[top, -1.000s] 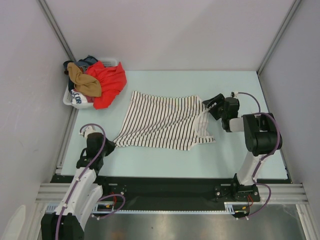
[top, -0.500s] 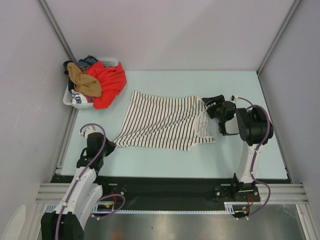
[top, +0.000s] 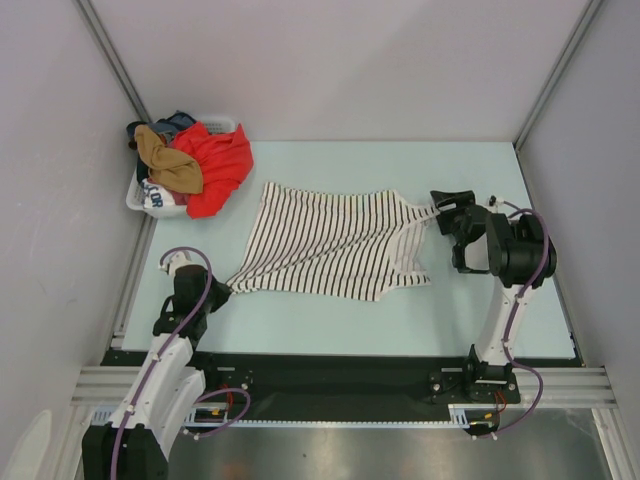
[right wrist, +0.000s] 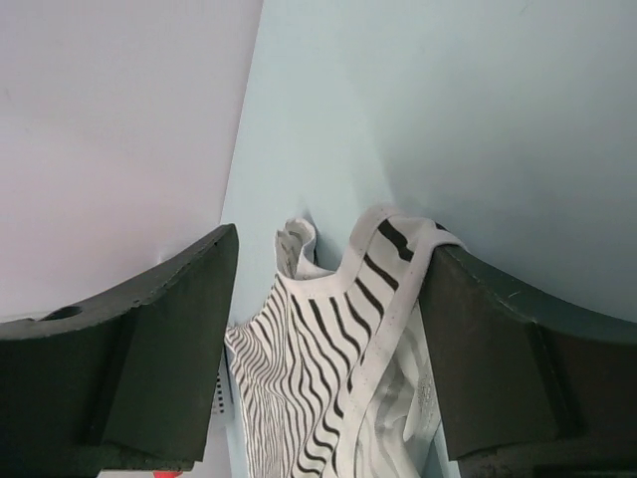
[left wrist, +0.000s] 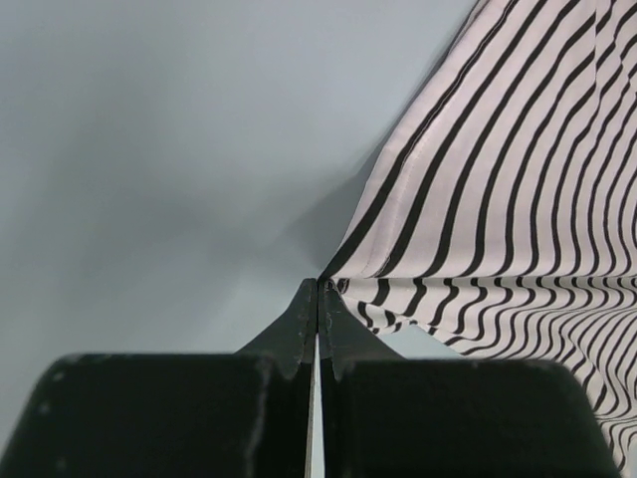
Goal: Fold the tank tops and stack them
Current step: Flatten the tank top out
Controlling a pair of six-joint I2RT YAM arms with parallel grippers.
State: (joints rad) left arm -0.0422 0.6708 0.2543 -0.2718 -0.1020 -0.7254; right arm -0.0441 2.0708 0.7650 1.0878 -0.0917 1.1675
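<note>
The left gripper (left wrist: 318,287), clamped on the striped tank top (top: 330,245) at its lower-left corner, anchors it while the right gripper (right wrist: 328,249), jaws wide apart, straddles a shoulder strap (right wrist: 373,249) without gripping it.

The tank top (top: 330,245) is white with thin black stripes, beside a tan-brown top (top: 170,165), red garment (top: 222,165), white basket (top: 225,123) and pale mint worktop (top: 480,170).

Bare table (top: 330,160) runs along the far wall (top: 340,70) behind the top (top: 330,245), and a narrower bare strip lies on the near side of the top. At far left the heaped basket (top: 134,197) blocks the corner, its red cloth (top: 222,165) spilling close to the top. The right arm (top: 520,255) stands between the top and the right wall (top: 590,150). The left arm (top: 185,305) stands at the top's near-left corner.
</note>
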